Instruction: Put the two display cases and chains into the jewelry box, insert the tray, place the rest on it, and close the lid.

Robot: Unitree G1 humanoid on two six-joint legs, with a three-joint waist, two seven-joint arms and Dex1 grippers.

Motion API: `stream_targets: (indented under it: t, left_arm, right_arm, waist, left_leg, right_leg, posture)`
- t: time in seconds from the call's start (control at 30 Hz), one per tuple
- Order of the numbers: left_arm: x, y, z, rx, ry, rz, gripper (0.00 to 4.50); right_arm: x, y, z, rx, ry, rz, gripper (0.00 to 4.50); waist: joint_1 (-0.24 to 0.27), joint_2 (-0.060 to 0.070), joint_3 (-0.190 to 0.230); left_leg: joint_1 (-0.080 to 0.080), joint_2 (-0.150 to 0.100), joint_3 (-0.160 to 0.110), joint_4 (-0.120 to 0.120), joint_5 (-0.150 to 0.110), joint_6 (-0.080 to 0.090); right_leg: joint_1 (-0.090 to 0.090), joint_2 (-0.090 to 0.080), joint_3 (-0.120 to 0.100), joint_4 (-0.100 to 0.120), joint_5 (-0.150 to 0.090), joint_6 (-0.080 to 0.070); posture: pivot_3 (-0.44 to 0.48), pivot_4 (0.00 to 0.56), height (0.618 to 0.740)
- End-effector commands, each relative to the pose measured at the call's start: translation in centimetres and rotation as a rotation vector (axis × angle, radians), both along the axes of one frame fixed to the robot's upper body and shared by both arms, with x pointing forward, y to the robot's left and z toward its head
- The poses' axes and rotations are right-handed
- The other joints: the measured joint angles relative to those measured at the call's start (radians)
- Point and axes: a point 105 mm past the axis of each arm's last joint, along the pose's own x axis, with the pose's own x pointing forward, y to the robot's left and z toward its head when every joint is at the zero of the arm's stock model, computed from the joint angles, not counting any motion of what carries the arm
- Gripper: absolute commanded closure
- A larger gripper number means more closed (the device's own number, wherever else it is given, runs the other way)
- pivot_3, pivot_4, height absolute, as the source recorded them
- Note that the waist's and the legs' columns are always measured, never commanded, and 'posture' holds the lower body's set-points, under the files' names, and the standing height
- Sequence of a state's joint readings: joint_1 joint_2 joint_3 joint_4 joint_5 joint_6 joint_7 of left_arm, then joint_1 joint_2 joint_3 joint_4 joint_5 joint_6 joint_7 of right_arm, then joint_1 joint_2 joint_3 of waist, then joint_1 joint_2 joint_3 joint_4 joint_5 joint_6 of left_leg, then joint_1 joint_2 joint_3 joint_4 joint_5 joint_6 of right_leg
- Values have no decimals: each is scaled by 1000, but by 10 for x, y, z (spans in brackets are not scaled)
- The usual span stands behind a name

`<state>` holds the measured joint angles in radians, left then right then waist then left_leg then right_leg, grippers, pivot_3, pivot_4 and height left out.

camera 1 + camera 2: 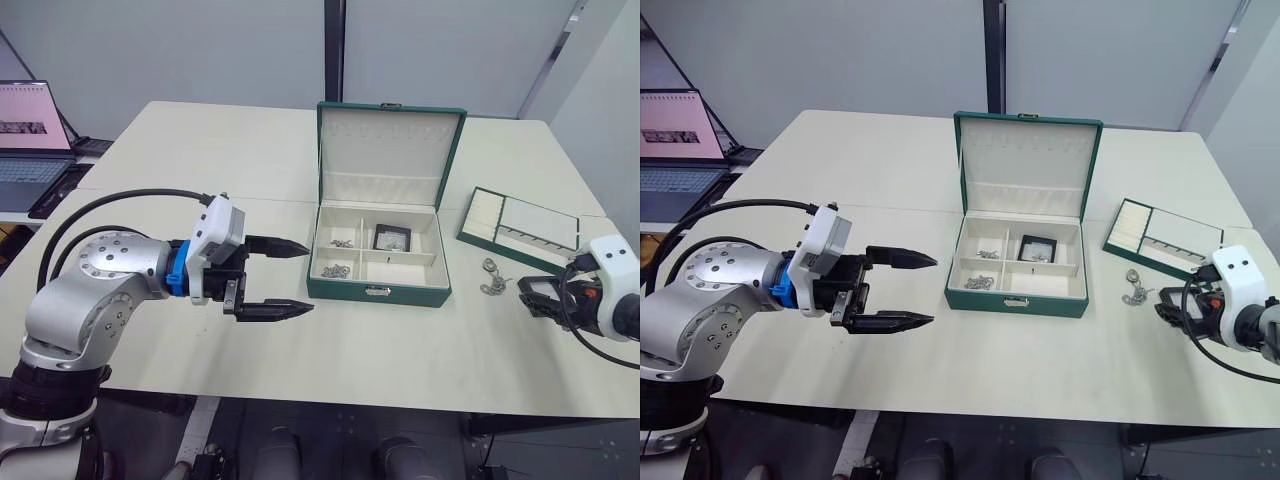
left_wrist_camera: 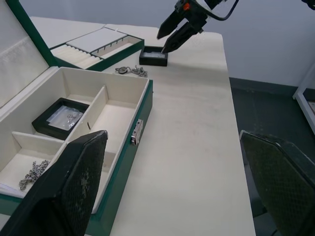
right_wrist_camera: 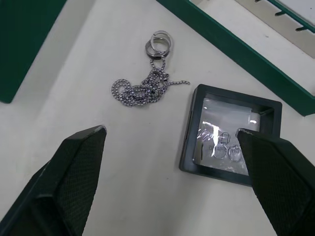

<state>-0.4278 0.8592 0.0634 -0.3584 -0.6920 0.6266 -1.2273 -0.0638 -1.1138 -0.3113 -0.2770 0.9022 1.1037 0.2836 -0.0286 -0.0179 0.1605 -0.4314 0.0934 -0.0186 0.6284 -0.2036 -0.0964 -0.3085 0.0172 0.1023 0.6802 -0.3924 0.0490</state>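
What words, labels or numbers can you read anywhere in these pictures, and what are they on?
None can be read.
Laptop screen: pink page with a dark band, any text too small to read.
Display case on the table: faint print under the window beside small rings, too blurred to read.
Display case in the jewelry box: no readable marking.
Left gripper and right gripper: no readable marking.

A dark green jewelry box (image 1: pixel 378 291) with cream lining is seen. Silver chains (image 3: pixel 142 88) and a black-framed display case (image 3: pixel 230 134) lie between the black, mesh-textured fingers (image 3: pixel 69 177).
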Motion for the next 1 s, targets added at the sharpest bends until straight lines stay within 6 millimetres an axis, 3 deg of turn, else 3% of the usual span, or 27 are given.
stream_targets:
  t: [0.03, 0.27, 0.63, 0.73, 1.0]
  left_arm:
    - [-2, -1, 5, 6, -43, 5, 20]
    - [-1, 1, 4, 17, -49, 34, 20]
    - [-2, 3, 4, 23, -50, 47, 20]
    - [-2, 3, 4, 24, -51, 48, 0]
    - [-2, 3, 5, 23, -55, 51, 0]
  right_arm:
    - [9, 0, -4, -26, 4, 5, 0]
    - [19, -6, -21, -106, 24, -3, 0]
    - [30, -6, -25, -91, 10, -11, 0]
    - [31, -5, -24, -95, 3, -7, 605]
    - [30, -5, -27, -103, 5, -6, 3016]
  waist:
    - [0, 0, 0]
    - [0, 0, 0]
    - [0, 1, 0]
    - [0, 1, 0]
    - [0, 1, 0]
  left_leg:
    - [0, 0, 0, 0, 0, 0]
    - [0, 0, 0, 0, 0, 0]
    - [0, 0, 1, 0, 0, 0]
    - [0, 0, 1, 0, 0, 0]
    - [0, 0, 1, 0, 0, 0]
  right_leg:
    - [0, 0, 0, 0, 0, 0]
    - [0, 0, 0, 0, 0, 0]
    - [0, 0, 0, 0, 0, 0]
    - [0, 0, 0, 0, 0, 0]
    - [0, 0, 0, 0, 0, 0]
  posture:
    - [0, 150, 740]
    - [0, 150, 740]
    - [0, 150, 740]
    - [0, 150, 740]
    - [0, 150, 740]
